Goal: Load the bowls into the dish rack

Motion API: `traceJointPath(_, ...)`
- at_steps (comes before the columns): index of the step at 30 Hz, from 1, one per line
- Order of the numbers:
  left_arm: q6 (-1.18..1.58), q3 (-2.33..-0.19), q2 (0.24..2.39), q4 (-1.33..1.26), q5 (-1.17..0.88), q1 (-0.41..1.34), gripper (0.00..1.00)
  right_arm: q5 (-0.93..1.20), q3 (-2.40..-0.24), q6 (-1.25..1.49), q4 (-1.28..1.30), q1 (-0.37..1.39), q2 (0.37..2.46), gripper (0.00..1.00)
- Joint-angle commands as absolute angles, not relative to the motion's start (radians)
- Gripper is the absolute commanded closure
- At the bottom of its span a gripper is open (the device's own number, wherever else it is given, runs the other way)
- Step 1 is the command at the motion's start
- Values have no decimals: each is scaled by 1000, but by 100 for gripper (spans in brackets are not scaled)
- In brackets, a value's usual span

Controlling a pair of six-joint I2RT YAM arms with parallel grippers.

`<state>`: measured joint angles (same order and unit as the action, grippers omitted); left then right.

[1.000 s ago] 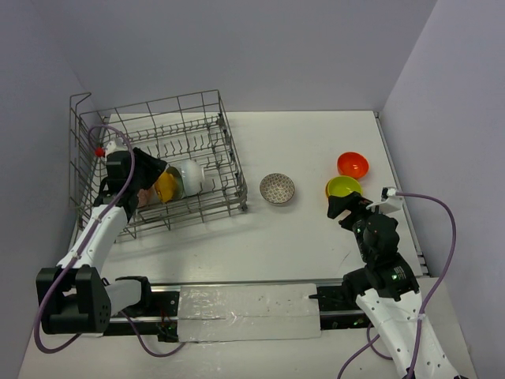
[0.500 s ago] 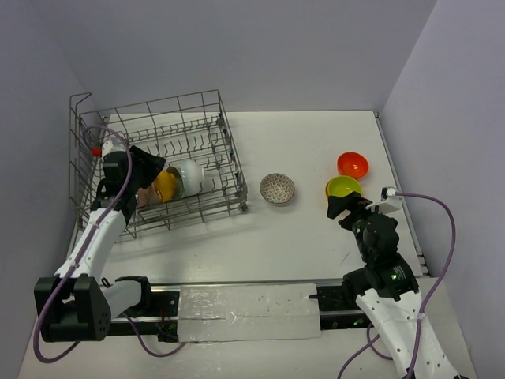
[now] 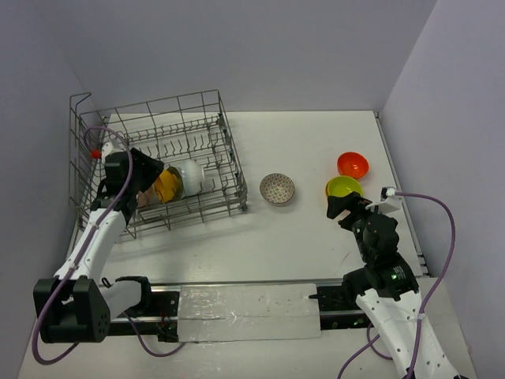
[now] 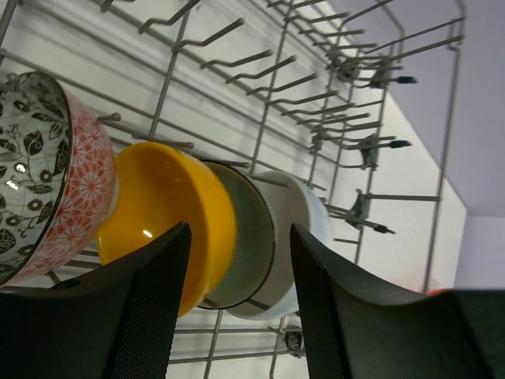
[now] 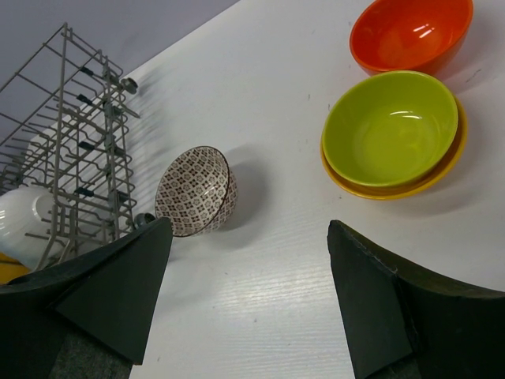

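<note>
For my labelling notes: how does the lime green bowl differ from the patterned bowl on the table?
The lime green bowl is plain and glossy; the patterned bowl carries a fine dark print. The lime green bowl sits nested in a yellow bowl; the patterned bowl stands alone. The patterned bowl is nearer the dish rack than the lime green bowl. Both rest on the table, outside the rack.

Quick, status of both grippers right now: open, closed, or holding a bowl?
Left gripper: open, holding nothing.
Right gripper: open, holding nothing.
</note>
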<state>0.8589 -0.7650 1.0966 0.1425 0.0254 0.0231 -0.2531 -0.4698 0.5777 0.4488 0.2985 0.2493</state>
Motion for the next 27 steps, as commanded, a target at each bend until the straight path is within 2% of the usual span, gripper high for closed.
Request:
traceJointPath(1,859,-762,1138,146,51,29,42,-250,-460,563,400,298,250,13)
traceJointPath(6,857,-765,1203,107,40,35,48,-252,-459,563,400,299,249,13)
traceJointPath(9,854,-781,1249,87,9,40,58,-253,-459,565,402,299,245,13)
traceJointPath(12,844,-796,1270,77,-26,41,72,-255,-459,565,405,299,242,13)
traceJointPath(13,841,-798,1266,75,-29,41,81,-255,-459,565,403,299,241,13)
traceJointPath(15,825,-804,1258,75,-40,41,90,-252,-457,565,403,301,241,13)
traceJointPath(16,819,-805,1252,80,-49,41,100,-252,-457,565,402,299,242,13)
traceJointPath(27,733,-816,1206,60,-219,25,100,-247,-457,563,399,299,244,13)
